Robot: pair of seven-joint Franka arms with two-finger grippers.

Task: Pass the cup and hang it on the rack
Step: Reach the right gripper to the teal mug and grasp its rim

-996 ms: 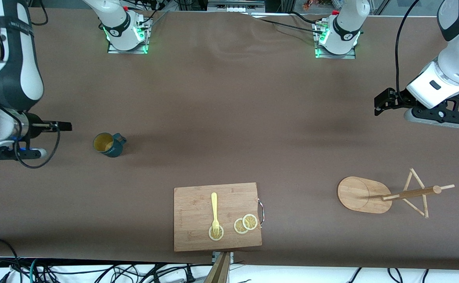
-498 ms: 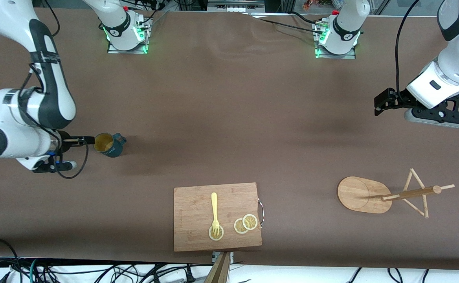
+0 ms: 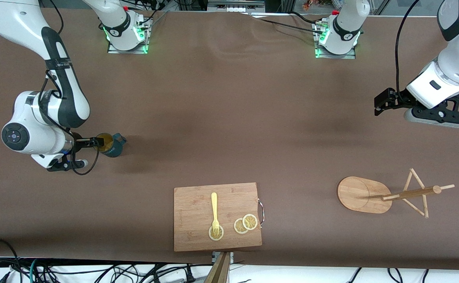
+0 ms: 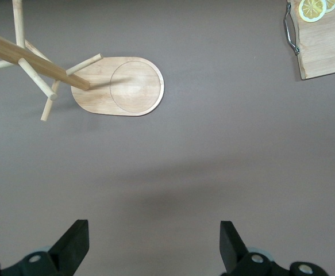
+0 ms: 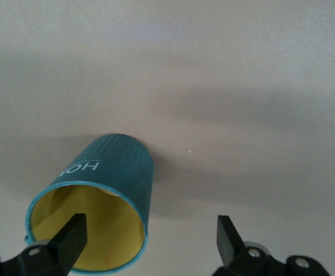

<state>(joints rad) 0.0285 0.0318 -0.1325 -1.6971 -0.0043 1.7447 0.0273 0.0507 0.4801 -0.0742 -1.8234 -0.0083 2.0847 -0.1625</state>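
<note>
Since the earlier frames the right gripper (image 3: 94, 142) has moved in to the cup (image 3: 111, 144) at mid-left of the frame; fingers spread, one finger (image 5: 69, 238) over the yellow interior, its mate outside the rim, not clenched. Cup handle partly hidden. Cutting board (image 3: 198, 204), fork (image 3: 214, 210), lemon slices (image 3: 245, 223) at lower centre, unchanged. Rack (image 3: 365, 194) at lower right, toward the left arm's end. Left gripper (image 3: 382, 103) waits at upper right, fingers released.

I see a brown table (image 3: 229, 118). On it sit the cup (image 3: 111, 145) toward the right arm's end, the cutting board (image 3: 217, 216) at the near edge, and the rack (image 3: 365, 194) toward the left arm's end.
</note>
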